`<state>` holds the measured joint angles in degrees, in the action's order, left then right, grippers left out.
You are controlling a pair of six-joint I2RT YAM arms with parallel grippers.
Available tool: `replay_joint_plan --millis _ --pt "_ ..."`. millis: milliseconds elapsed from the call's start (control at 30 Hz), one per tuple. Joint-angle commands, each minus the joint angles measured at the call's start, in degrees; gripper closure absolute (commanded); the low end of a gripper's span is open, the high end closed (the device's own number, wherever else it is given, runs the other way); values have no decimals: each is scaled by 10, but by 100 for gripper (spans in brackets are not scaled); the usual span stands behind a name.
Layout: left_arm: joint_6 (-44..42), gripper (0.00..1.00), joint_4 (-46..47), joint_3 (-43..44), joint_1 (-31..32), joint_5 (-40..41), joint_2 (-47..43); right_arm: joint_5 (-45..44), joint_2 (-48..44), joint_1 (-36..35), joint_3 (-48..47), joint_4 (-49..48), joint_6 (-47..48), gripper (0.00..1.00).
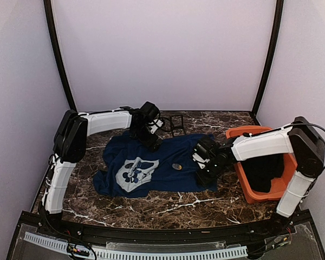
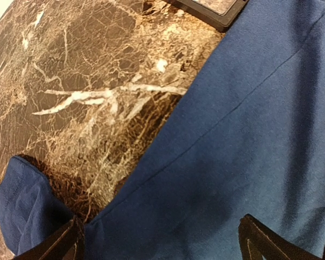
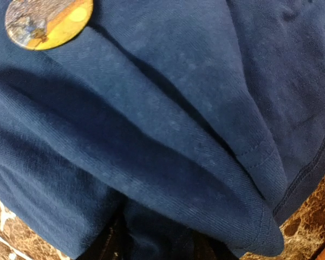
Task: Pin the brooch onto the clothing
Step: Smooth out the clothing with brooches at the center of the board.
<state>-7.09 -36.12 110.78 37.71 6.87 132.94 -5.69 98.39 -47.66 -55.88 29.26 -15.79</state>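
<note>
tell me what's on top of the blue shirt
A small round badge lies face up on the shirt, right of the pale print. Its back is covered, so whether the pin goes through the cloth cannot be seen.

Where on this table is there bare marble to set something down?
Widest: the bare table strip between the T-shirt and the front edge. Smaller: at the back, between the black case and orange bin. Crowded where the right gripper sits between T-shirt and bin.
</note>
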Motion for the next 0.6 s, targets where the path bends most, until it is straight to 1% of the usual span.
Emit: replay_joint_plan --millis 0,133,367,467,567 --pt "-14 1 -6 15 0 31 16 18 33 -4 11 38 -12 60" --pt "-23 1 -11 15 0 55 26 34 -3 -6 30 95 -22 61" --pt "-37 1 -26 31 0 85 47 38 -89 -17 53 186 -66 62" --pt "-38 1 -26 33 0 85 53 40 -108 -19 59 196 -73 62" --pt "-33 1 -27 35 -1 75 53 41 -104 -21 58 194 -72 63"
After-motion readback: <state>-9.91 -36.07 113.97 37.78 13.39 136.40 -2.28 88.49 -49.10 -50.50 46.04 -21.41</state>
